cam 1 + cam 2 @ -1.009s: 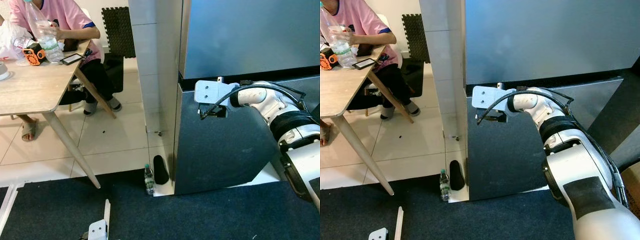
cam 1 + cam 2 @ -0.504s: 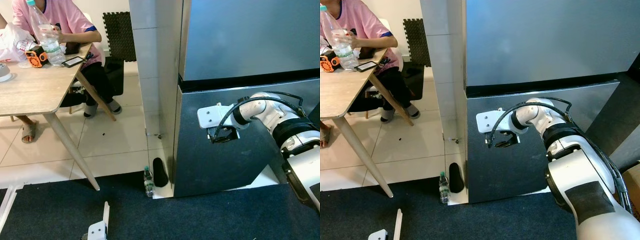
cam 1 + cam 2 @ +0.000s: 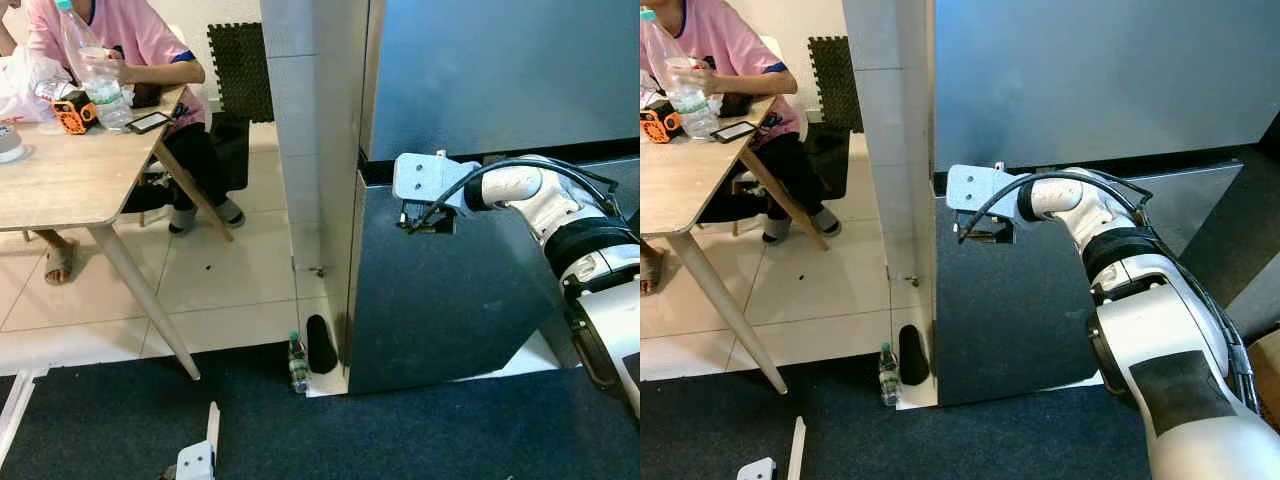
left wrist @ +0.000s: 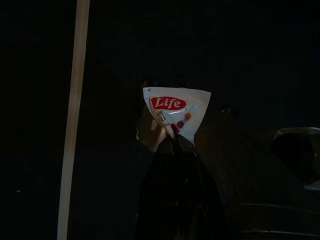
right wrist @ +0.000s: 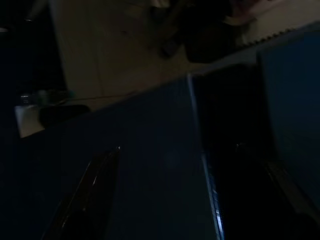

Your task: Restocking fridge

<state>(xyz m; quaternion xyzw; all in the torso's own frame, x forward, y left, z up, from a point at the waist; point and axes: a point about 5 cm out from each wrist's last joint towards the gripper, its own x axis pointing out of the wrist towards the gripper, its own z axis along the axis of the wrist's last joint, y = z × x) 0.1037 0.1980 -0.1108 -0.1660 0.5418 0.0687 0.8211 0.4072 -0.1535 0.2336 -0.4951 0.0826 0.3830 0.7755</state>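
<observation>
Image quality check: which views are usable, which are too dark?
Both eye views: evenly lit and sharp, right gripper clear against the fridge. Left wrist view: nearly black, just the Life sachet readable. Right wrist view: dim and soft, fridge door edge faint.

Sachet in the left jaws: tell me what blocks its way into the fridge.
The fridge's own doors do. The upper door and lower door both look shut, so the Life sachet held by the left gripper cannot go in. The right gripper is at the dark seam between the doors.
</observation>
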